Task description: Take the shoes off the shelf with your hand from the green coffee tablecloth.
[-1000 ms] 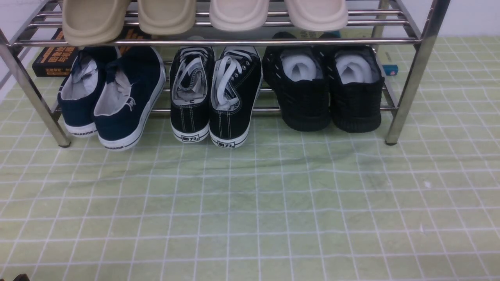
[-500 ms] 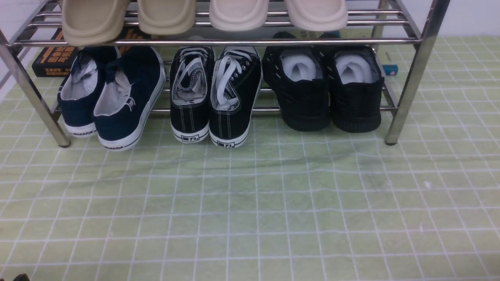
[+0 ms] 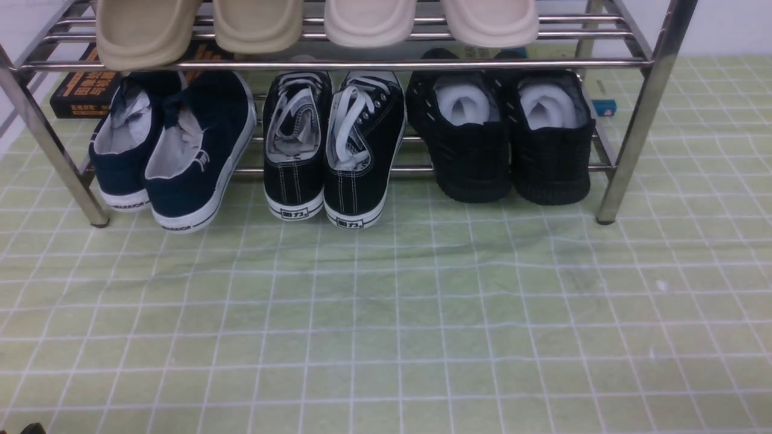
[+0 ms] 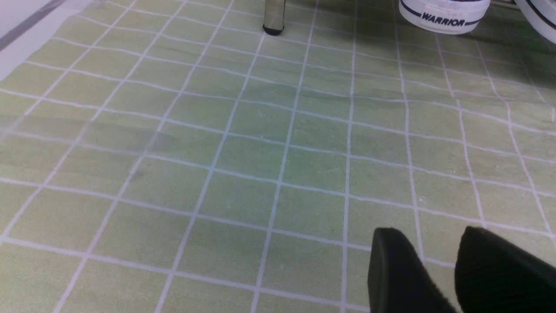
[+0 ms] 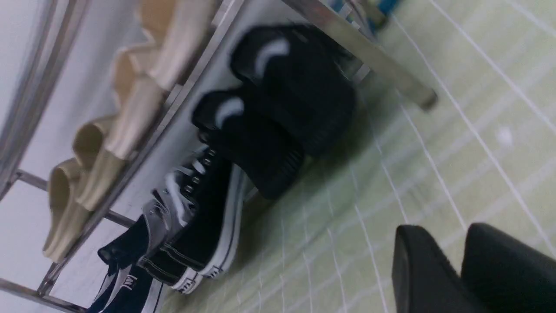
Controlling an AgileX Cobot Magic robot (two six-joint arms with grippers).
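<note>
The all-black knit shoes stand side by side at the right end of the shelf's lower tier, heels toward me, with white paper inside. They show blurred in the right wrist view, beside a shelf leg. The pale green grid tablecloth lies under everything. My left gripper is partly open and empty, low over the cloth near the shelf's left leg. My right gripper is partly open and empty, well short of the black shoes. No arm or bulky hand shows in the front view.
A navy white-soled pair and a black canvas pair with white laces share the lower tier. Beige slippers sit on the upper tier. A black book lies behind the shelf at the left.
The front view has shifted by a few pixels. The shoes and the shelf stand as before, and no arm has entered that view.
</note>
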